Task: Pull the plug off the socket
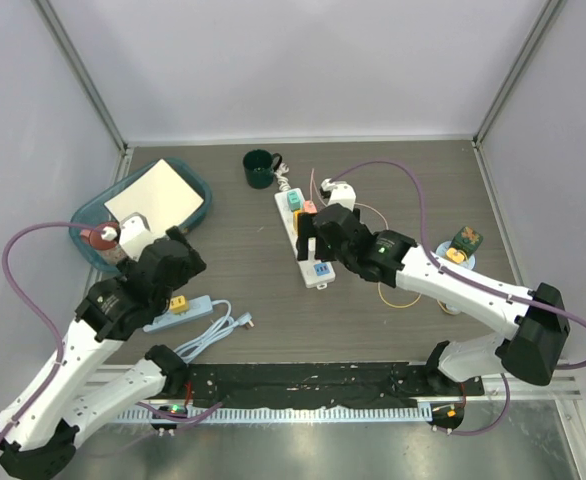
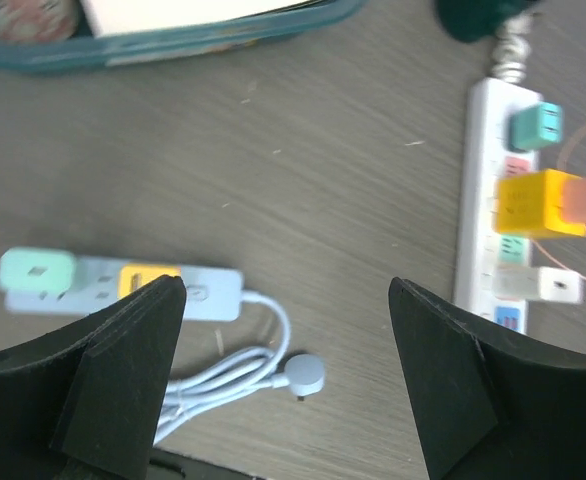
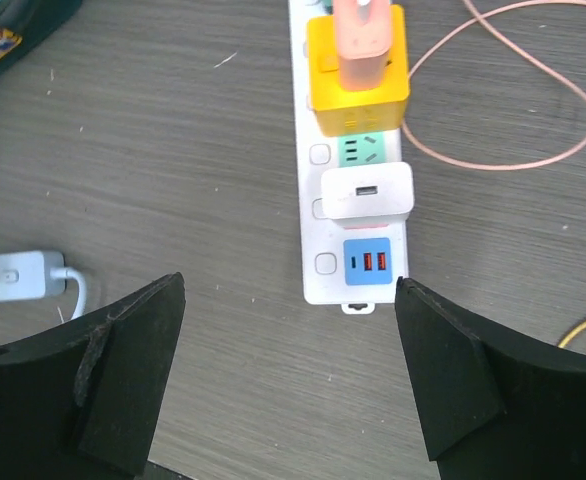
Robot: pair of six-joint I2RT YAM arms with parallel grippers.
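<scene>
A white power strip point(image 1: 287, 208) lies in the middle of the table. In the right wrist view the strip point(image 3: 303, 200) carries a yellow adapter point(image 3: 358, 85) with a pink plug point(image 3: 366, 35) in it, a white USB charger point(image 3: 367, 190) and a blue USB panel point(image 3: 371, 263). A teal plug point(image 2: 535, 126) sits at its far end. My right gripper point(image 3: 289, 284) is open and empty, hovering above the strip's near end. My left gripper point(image 2: 285, 286) is open and empty, above a small light-blue strip point(image 2: 208, 292) with a mint plug point(image 2: 35, 272) and a yellow plug point(image 2: 148, 278).
A dark green mug point(image 1: 260, 168) stands just beyond the white strip. A teal tray point(image 1: 195, 183) with a white sheet sits at the back left, a reddish container inside it. The small strip's coiled cord ends in a round plug point(image 2: 304, 373). A thin pink cable point(image 3: 533, 150) loops to the right.
</scene>
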